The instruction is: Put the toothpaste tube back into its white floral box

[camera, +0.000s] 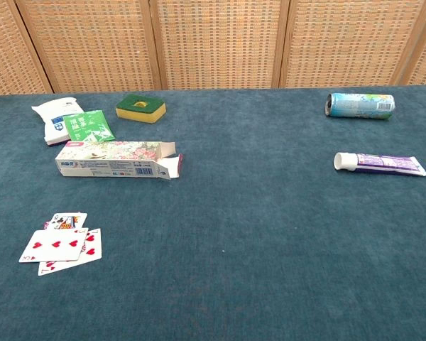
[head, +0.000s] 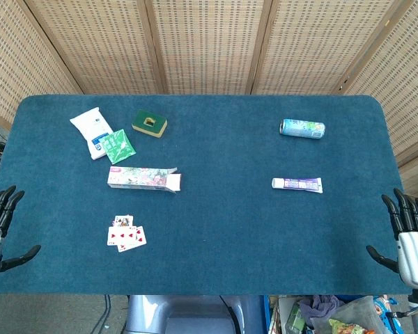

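Observation:
The toothpaste tube [head: 297, 184] [camera: 380, 163] lies flat on the right half of the blue table, white cap pointing left. The white floral box [head: 142, 178] [camera: 116, 159] lies on the left half, its open flap end facing right toward the tube. My left hand [head: 0, 229] hovers at the table's near left edge, fingers spread and holding nothing. My right hand [head: 409, 233] is at the near right edge, fingers apart and empty too. Both hands are far from the tube and the box. Neither hand shows in the chest view.
A can [head: 302, 128] [camera: 360, 105] lies on its side behind the tube. Behind the box sit a white tissue pack [head: 90, 131], a green packet [head: 118, 146] and a green-yellow sponge [head: 150, 124]. Playing cards [head: 125, 234] [camera: 60, 243] lie fanned at the near left.

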`<state>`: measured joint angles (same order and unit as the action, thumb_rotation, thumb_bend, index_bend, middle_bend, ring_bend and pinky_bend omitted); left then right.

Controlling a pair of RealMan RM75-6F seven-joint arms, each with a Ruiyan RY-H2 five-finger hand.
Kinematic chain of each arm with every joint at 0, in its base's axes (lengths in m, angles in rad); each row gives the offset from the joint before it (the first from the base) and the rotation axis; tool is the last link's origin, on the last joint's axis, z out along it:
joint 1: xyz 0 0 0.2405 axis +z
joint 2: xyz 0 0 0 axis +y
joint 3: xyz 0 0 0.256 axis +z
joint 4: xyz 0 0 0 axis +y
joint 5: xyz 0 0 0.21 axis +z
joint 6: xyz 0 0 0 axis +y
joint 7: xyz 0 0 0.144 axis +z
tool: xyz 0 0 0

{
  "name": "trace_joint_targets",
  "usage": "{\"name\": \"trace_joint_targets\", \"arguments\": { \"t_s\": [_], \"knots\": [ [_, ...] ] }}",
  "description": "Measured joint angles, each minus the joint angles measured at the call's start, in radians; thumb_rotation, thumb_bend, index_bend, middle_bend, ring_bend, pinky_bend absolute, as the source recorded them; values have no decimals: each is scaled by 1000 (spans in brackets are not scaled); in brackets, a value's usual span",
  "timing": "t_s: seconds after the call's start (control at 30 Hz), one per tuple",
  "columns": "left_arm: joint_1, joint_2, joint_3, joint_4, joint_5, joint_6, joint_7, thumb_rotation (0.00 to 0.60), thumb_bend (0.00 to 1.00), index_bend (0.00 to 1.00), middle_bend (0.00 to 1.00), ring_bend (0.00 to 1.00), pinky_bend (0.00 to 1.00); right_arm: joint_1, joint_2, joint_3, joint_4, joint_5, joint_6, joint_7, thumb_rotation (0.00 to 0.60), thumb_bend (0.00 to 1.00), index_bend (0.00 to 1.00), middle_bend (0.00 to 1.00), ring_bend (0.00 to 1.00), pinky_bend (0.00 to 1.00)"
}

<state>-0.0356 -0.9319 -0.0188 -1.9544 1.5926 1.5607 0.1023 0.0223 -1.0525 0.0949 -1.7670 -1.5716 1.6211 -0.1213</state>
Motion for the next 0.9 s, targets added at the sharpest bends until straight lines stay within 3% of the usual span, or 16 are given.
{"name": "trace_joint_targets", "arguments": {
  "t_s": [0.37, 0.53, 0.7, 0.9],
  "knots": [
    [9, 7, 1, 7, 7, 18, -34, 600, 185, 0, 0, 0, 0, 54, -3, 22, 20, 28, -84, 46, 600, 0, 7, 13, 0, 0],
    [-2, 8, -6, 11, -6, 1, -42, 600, 184, 0, 0, 0, 0, 153, -22, 70, 74, 69, -206, 79, 600, 0, 93, 143, 43, 19],
    [-13, 7, -20, 7, -32, -12, -41, 600, 185, 0, 0, 0, 0, 284, -62, 128, 117, 161, -388, 93, 600, 0, 293, 348, 235, 231],
    [-20, 9, -25, 6, -53, -25, -46, 600, 185, 0, 0, 0, 0, 412, -136, 182, 181, 311, -546, 72, 600, 0, 356, 407, 288, 249]
  ]
}}
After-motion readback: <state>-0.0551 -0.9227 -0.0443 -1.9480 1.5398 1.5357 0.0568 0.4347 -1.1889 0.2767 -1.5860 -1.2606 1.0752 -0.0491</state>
